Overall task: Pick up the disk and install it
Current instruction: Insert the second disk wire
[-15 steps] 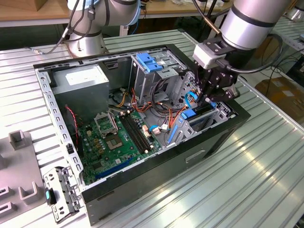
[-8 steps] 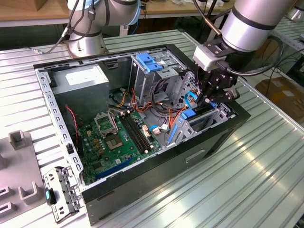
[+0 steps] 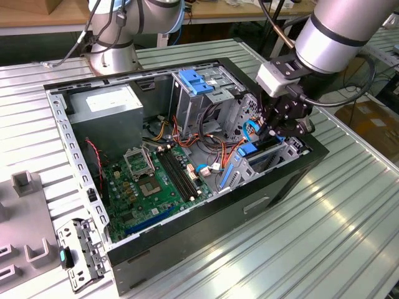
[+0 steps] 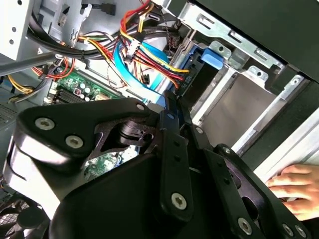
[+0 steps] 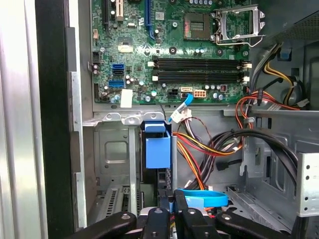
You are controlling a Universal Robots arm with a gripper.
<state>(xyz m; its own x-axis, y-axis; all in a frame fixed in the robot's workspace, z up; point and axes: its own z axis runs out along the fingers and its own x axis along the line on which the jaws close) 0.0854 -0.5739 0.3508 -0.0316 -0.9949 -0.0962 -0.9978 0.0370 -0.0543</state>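
Note:
The disk stands on edge in the lower drive bay at the front of the open computer case, its blue rail end facing me. In the exterior view its blue rail sits low in the bay, just under my gripper. The gripper hangs right over the disk's end with its black fingers drawn together. The fingertips reach to the edge of the disk. I cannot tell whether they touch it. A blue data cable loops beside them.
Bundles of red, yellow and black wires crowd the bay's side. The motherboard lies on the case floor, with a grey power supply and a blue bracket on the upper cage. A person's hand rests beside the case. Grey fixtures stand on the exterior view's left.

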